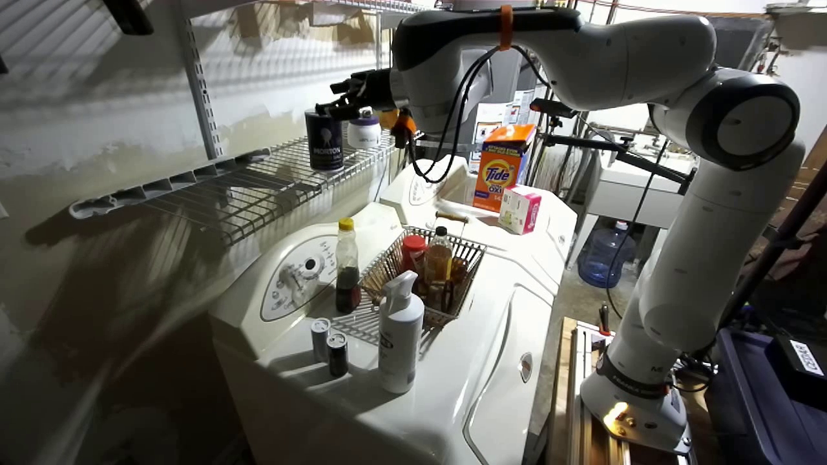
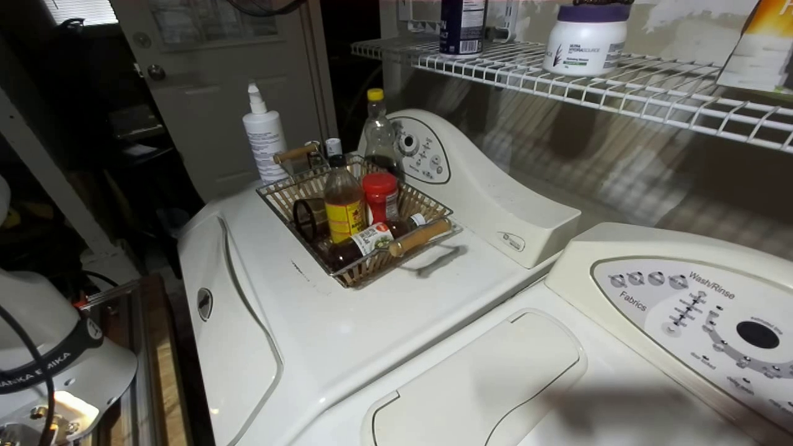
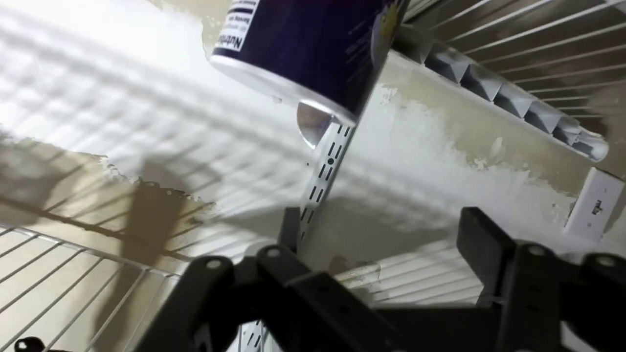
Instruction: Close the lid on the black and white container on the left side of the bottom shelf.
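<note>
Wrist view: pincer (image 3: 380,230) is spread apart, wall (image 3: 425,146) framed in the gap. Morton container (image 3: 303,44) is seen beyond the tips, half-round lid (image 3: 313,124) jutting past its rim. It's set on the bottom shelf (image 1: 278,187) near the outer edge, gap left to white jar (image 2: 585,46). Tip contact can't be told.

A dark blue, cylindrical Morton salt container (image 1: 324,142) stands upright on a long, pale wire-grid shelf (image 2: 669,77) with a wire front edge. In an exterior view, the container (image 2: 461,30) sits toward the shelf's left end, a barcoded white label panel showing and its top out of frame. The wrist view, upside down, shows the lid (image 3: 313,123), a small, bright-edged half-round flap, raised open at the container's white rim.
</note>
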{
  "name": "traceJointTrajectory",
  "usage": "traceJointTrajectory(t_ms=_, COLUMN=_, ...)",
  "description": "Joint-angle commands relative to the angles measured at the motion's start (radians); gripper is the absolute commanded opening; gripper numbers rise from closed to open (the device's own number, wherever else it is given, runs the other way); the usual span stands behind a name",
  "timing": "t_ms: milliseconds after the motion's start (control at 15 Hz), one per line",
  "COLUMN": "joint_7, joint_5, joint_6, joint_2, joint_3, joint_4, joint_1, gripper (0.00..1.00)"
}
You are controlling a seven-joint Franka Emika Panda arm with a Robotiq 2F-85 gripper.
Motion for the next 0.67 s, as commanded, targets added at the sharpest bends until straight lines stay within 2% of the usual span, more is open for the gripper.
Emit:
traceJointTrajectory(t_ms=0, joint_7=0.157, joint_5=-0.145, joint_6=-0.027, joint_2=-0.001, joint_3=-0.015, joint_4=0.017, joint_1=-0.009, gripper=0.55)
traceJointTrajectory(t_ms=400, joint_7=0.461, joint_5=-0.441, joint_6=-0.109, joint_2=0.026, joint_3=-0.063, joint_4=0.034, joint_1=-0.027, gripper=0.12)
traceJointTrajectory(t_ms=467, joint_7=0.551, joint_5=-0.53, joint_6=-0.136, joint_2=0.03, joint_3=-0.157, joint_4=0.039, joint_1=0.049, gripper=0.05)
traceJointTrajectory(t_ms=600, joint_7=0.703, joint_5=-0.681, joint_6=-0.209, joint_2=0.042, joint_3=-0.203, joint_4=0.076, joint_1=0.065, gripper=0.0)
